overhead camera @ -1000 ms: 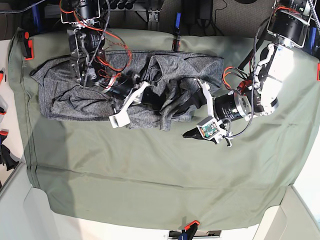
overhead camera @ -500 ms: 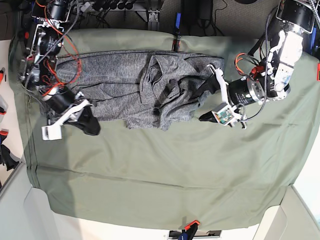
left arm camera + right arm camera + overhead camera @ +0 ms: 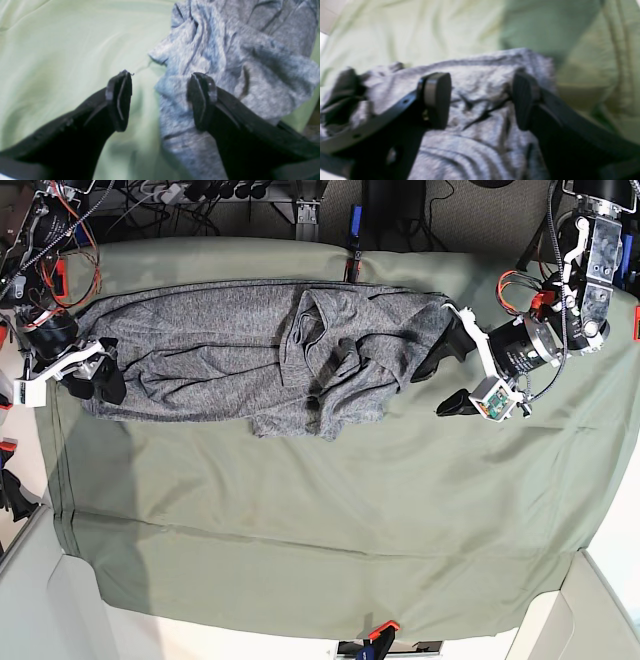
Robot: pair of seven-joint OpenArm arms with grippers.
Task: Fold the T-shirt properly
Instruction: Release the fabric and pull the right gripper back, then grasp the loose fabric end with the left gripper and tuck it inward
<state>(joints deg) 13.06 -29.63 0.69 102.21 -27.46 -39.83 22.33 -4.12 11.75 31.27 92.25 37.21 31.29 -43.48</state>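
Observation:
The heather-grey T-shirt lies stretched sideways across the far part of the olive-green cloth, bunched and creased at its middle. My right gripper is at the shirt's left end. In the right wrist view it is open, with the shirt under and between its fingers. My left gripper is at the shirt's right end. In the left wrist view it is open, one finger over the shirt's edge and the other over bare cloth.
The olive-green cloth covers most of the table and is held by orange clamps at the front edge and the left back corner. Cables and stands crowd the back edge. White table corners show at the front.
My right arm has swung from the shirt's middle out to its left end, and the shirt lies as it did before. My left arm has drawn back to the right end.

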